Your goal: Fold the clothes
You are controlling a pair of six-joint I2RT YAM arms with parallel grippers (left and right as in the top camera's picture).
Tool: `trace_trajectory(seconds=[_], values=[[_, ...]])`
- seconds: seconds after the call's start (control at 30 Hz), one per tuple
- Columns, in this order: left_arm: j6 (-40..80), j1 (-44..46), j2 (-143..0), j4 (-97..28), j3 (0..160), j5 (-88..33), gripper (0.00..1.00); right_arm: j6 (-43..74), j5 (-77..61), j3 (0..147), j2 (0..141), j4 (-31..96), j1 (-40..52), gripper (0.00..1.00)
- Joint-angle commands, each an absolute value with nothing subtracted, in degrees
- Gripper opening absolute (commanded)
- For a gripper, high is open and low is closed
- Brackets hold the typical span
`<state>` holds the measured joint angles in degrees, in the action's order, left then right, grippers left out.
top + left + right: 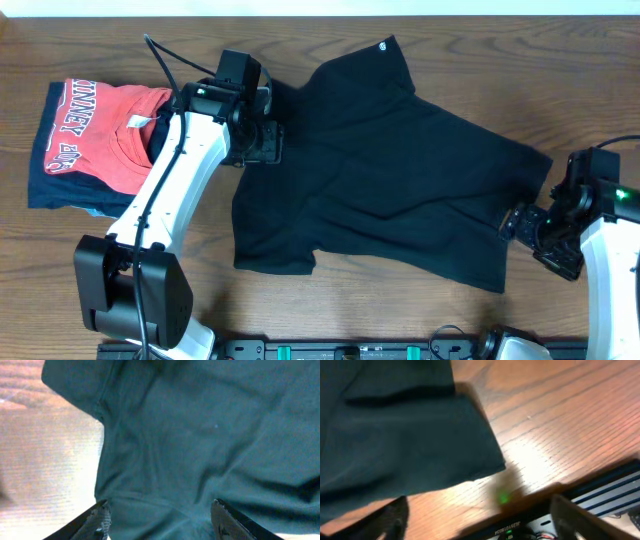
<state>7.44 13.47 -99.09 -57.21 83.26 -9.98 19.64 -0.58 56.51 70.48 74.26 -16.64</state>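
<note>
**Open-fingered over the black T-shirt [400, 170]**

Lies spread and rumpled across the middle of the counter [400, 320], right of a red T-shirt [100, 140] stacked on navy garments [50, 185]. Poised at its left edge with the left fingers [100, 521] parted, cloth beneath and between, unpinched. Just off its right corner with the right fingers [572, 517] wide apart, gripping nothing.

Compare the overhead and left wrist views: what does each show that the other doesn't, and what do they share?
Overhead only: the red T-shirt lying on navy folded garments at the left of the wooden table, and the right pincer by the right edge of the black T-shirt. Left wrist only: a close look at the left pincer, its two fingers standing apart over creased fabric. Both: the black T-shirt spread on the table.
</note>
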Motion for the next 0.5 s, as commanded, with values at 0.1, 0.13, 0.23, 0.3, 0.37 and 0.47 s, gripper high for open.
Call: trace_trajectory(seconds=[0.1,0.13,0.23,0.3,0.37,0.47], values=[[7.1,13.6,-98.5,-62.6,83.4,-9.9,0.66,21.9,-1.2,57.1,70.1,67.0,-17.0,0.95],[7.2,13.7,-98.5,-64.1,82.8,-10.1,0.65,20.6,-3.1,57.1,70.1,64.9,-16.9,0.95],[7.6,14.5,-98.5,-65.4,79.6,-11.4,0.65,16.8,-9.6,57.1,70.1,60.3,-16.9,0.93],[7.8,15.4,-98.5,-63.7,75.8,-13.0,0.65,16.6,-12.4,57.1,70.1,58.2,-16.9,0.91],[9.0,16.1,-98.5,-60.7,71.6,-13.3,0.56,16.7,-13.3,57.1,70.1,56.7,-16.9,0.89],[11.7,16.4,-98.5,-54.3,65.1,-13.2,0.32,16.7,-14.0,57.1,70.1,55.9,-16.9,0.84]])
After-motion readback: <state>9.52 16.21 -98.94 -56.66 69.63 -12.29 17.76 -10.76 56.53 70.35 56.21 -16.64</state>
